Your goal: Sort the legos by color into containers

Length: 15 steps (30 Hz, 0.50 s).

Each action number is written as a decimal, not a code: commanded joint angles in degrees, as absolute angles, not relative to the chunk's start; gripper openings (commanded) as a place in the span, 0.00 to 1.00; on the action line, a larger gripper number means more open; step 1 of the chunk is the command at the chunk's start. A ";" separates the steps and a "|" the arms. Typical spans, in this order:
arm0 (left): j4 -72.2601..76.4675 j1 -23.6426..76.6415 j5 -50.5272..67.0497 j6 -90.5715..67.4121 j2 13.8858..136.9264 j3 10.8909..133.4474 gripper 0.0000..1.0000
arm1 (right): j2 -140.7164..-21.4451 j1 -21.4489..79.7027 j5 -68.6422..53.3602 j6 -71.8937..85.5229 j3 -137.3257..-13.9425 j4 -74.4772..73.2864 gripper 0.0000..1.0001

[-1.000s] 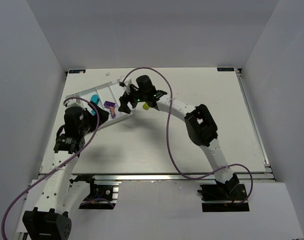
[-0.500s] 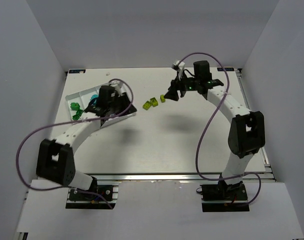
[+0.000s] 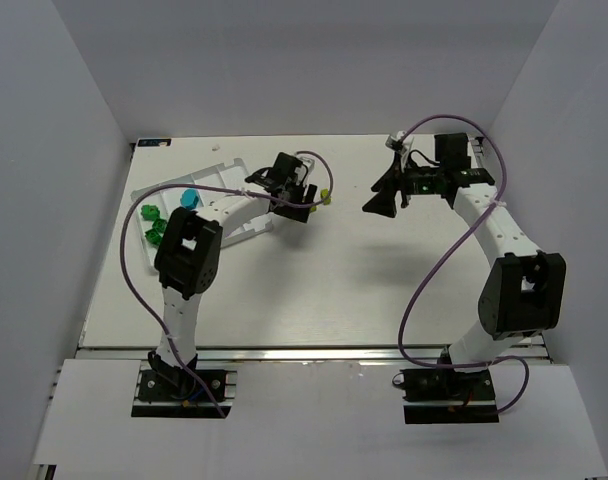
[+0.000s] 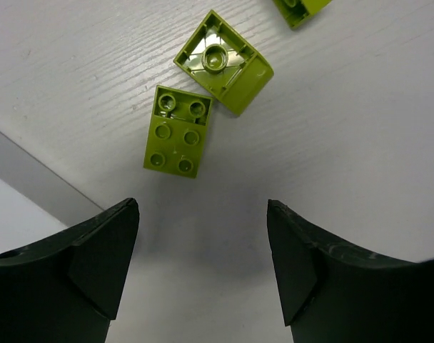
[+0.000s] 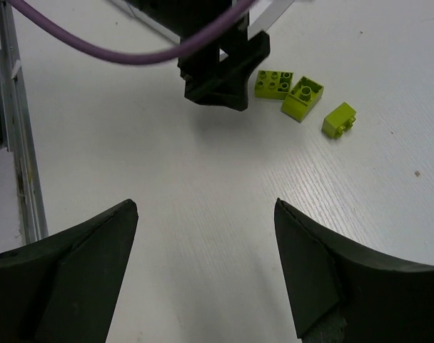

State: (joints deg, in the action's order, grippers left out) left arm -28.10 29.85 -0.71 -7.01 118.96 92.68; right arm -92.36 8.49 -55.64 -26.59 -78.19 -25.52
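Three yellow-green legos lie on the table just right of the white tray (image 3: 137,198). In the left wrist view these are a studs-up brick (image 4: 175,132), an upturned one (image 4: 224,63) and a third at the top edge (image 4: 299,8). My left gripper (image 4: 203,214) hovers open just short of them, with nothing between its fingers; from above it (image 3: 302,207) hides all but one brick (image 3: 325,198). Dark green legos (image 3: 154,228) and a cyan one (image 3: 189,197) lie in the tray's containers. My right gripper (image 3: 378,201) hangs open and empty to the right of the bricks (image 5: 303,98).
The tray lies askew at the table's back left. The left arm stretches across the tray's right end. The left gripper's black fingers (image 5: 220,71) stand right beside the three bricks in the right wrist view. A metal rail (image 5: 17,143) runs along the table edge.
The left arm has swung from over the tray to the yellow-green bricks on its right. The right arm has drawn back to the right, away from those bricks.
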 commanded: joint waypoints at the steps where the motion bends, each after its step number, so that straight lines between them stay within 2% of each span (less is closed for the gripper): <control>1: -29.97 31.46 -9.65 -0.09 119.96 96.76 0.82 | -90.62 5.63 -60.02 -27.77 -77.78 -26.98 0.81; 15: -32.70 31.46 -12.21 3.52 131.92 107.93 0.70 | -90.53 2.90 -63.63 -27.33 -76.91 -25.84 0.80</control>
